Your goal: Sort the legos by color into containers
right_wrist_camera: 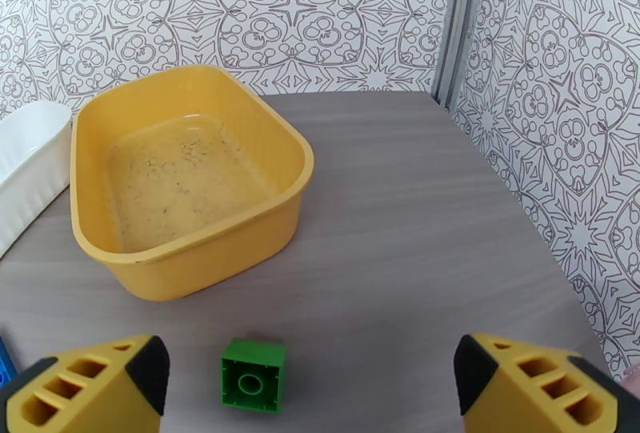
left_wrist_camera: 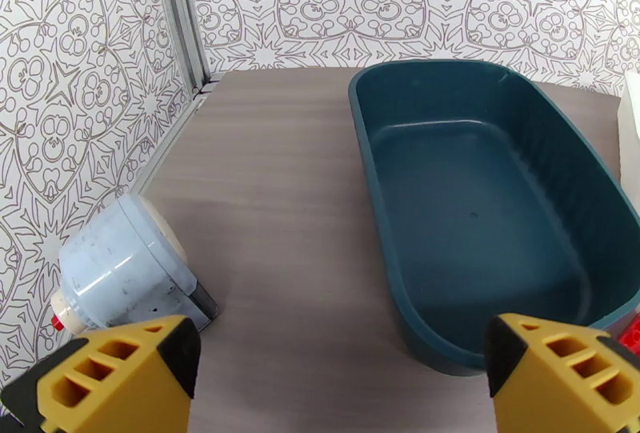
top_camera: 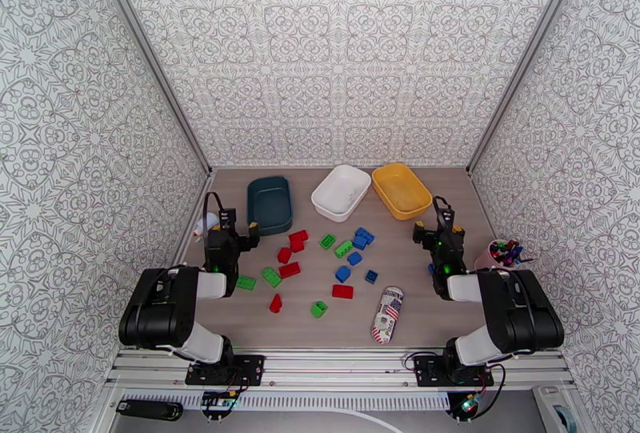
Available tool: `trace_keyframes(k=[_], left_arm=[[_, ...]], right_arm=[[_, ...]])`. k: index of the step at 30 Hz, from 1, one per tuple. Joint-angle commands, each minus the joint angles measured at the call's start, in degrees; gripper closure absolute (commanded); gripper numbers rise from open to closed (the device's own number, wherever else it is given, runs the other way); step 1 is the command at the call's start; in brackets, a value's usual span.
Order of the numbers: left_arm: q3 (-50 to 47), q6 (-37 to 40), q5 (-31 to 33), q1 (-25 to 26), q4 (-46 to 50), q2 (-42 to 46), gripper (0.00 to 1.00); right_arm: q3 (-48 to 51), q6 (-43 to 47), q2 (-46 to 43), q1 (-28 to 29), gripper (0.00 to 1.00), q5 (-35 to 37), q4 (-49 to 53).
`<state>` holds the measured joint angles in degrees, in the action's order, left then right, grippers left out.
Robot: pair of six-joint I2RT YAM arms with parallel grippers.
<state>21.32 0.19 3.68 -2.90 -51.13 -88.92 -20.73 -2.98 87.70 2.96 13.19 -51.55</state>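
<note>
The table point(right_wrist_camera: 416, 186) holds a green lego point(right_wrist_camera: 254, 374) between the right fingers point(right_wrist_camera: 544, 386).

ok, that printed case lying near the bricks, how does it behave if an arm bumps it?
Likely slides or rocks: the case lies flat on the table, a long shape with rounded ends and nothing against it. Bumped from the right, it could reach the red brick. Looks rigid; full or empty can't be told.

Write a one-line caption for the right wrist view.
Open right gripper framing a green lego lying hollow side toward the camera before the empty yellow bin, white bin at left.
</note>
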Motion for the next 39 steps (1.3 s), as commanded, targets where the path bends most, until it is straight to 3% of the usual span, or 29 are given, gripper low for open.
trace_keyframes(k=[1,18,30,39], left_arm=[[0.8,0.3,-1.2,-0.5,0.7,0.6,0.01],[0.9,0.1,-1.8,-0.7,0.9,0.6,0.01],[-2.1,2.5,4.6,2.8,-5.5,0.4,0.01],[-2.2,2.5,4.8,2.8,-5.7,0.4,0.01]], right_arm=[[-0.4,0.7,-0.5,0.3,0.01,-0.5,-0.7],[-0.4,0.7,-0.5,0.2,0.01,-0.5,-0.7],[-0.4,0.7,-0.6,0.2,0.01,-0.5,-0.7],[-0.4,0.7,-0.6,0.2,0.01,-0.5,-0.7]])
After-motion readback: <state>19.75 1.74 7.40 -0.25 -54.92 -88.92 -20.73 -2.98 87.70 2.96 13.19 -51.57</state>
